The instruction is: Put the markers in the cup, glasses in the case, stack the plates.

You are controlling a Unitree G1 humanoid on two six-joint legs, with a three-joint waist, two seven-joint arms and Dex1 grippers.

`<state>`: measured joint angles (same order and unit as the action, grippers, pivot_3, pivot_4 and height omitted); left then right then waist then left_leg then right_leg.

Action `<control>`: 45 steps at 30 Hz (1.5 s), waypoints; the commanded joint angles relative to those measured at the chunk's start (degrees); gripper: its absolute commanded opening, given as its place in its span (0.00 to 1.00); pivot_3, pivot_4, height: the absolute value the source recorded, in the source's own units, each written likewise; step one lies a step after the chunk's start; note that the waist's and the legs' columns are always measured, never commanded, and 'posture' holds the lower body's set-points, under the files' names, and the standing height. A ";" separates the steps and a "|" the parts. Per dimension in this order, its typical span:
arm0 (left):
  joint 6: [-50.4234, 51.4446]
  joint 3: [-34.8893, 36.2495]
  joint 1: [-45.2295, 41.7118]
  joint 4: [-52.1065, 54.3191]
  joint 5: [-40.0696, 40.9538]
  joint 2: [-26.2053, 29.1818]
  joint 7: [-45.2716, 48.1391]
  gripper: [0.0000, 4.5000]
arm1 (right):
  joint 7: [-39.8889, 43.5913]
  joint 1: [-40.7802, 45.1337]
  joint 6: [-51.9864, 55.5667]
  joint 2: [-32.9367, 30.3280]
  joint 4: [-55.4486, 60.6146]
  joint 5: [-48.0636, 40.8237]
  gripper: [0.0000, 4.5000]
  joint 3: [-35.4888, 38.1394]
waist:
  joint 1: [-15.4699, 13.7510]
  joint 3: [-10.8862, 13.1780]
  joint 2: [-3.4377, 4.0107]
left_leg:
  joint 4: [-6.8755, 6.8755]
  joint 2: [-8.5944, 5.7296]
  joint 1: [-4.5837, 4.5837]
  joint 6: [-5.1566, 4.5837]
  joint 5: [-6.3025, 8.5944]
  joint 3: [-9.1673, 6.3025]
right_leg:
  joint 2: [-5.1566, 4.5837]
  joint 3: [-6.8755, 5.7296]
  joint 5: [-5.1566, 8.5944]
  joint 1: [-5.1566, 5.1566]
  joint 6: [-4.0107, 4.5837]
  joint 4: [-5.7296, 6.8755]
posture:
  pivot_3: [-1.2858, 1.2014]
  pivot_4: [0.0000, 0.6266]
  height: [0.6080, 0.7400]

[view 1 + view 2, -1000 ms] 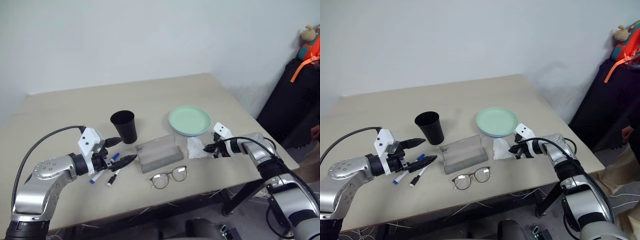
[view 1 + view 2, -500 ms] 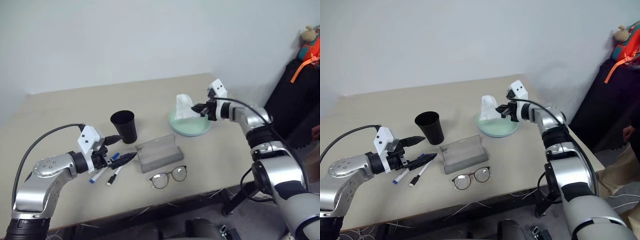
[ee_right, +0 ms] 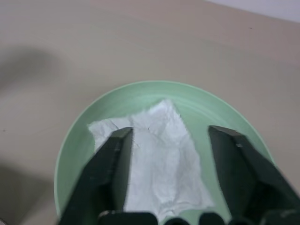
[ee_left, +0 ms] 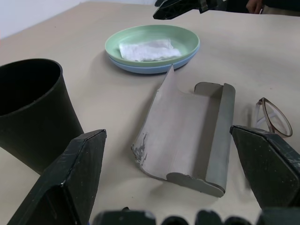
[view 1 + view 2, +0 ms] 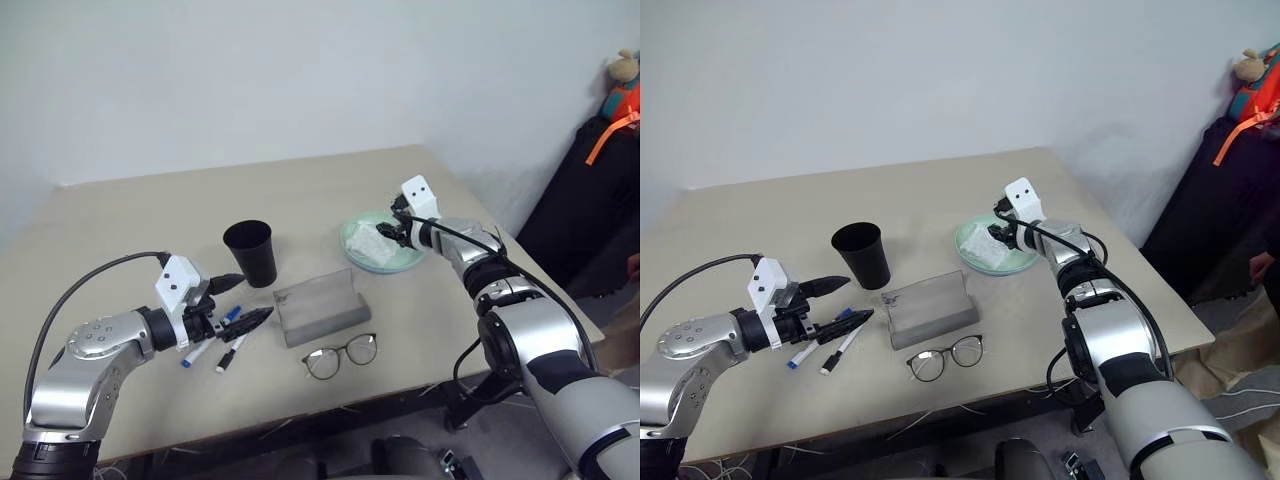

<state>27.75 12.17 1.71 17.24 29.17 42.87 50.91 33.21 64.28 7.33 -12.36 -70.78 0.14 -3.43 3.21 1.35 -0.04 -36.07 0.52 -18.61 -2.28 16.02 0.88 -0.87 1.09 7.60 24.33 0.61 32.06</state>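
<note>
The crumpled white napkin (image 3: pixel 157 157) is being left in the mint green plate (image 3: pixel 79 140), already stacked on the light blue plate (image 4: pixel 140 69), with the right gripper (image 3: pixel 171 168) being held spread above it, while the left gripper (image 4: pixel 173 187) is being kept wide, empty, near the markers (image 5: pixel 215 335), probably waiting its turn.

Cup (image 5: pixel 250 252): plain black. Upper plate (image 4: pixel 187 41): mint green; lower plate (image 4: pixel 140 69): light blue. Napkin (image 3: pixel 159 154): white. Case (image 5: pixel 318 308): grey, with an opaque grey lid. Markers (image 5: pixel 220 336): white barrels, one blue cap, one black cap. Glasses (image 5: pixel 340 357): dark frame, clear lenses. Table (image 5: pixel 150 210): beige.
</note>
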 commanded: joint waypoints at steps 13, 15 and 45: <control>0.31 -7.45 -4.14 0.15 -1.23 -1.87 0.79 1.00 | 31.49 -14.16 13.24 -15.73 40.19 -7.47 1.00 -1.13 | -0.28 -0.01 0.03 | -0.02 -0.07 0.01 -0.07 -0.04 -0.03 | 0.03 -0.02 -0.02 -0.05 -0.05 0.02 | 0.52 0.00 0.97; 0.17 -9.67 -4.90 0.14 -1.74 -2.19 1.35 1.00 | 33.72 -15.22 17.05 -17.08 43.02 -9.33 1.00 -0.65 | -0.27 0.01 0.05 | -0.07 -0.10 -0.01 -0.07 -0.04 0.03 | 0.03 -0.01 0.01 -0.06 -0.01 0.06 | 0.52 0.00 0.97; -6.65 -33.18 -25.30 -21.17 -13.91 -5.17 25.13 1.00 | 49.92 -27.60 29.07 -29.99 68.47 -21.88 1.00 -4.36 | -0.61 0.02 0.00 | -0.32 -0.36 -0.04 -0.17 -0.10 -0.06 | 0.00 -0.10 0.09 -0.07 -0.01 -0.02 | 0.52 0.00 0.97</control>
<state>22.13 -20.48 -21.42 -3.66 16.07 38.04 74.41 82.06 36.56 36.73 -41.14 -4.37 -20.45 -8.47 2.60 1.36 -0.05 -36.39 0.18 -18.66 -2.45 15.93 0.83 -0.86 0.99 7.69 24.27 0.59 32.04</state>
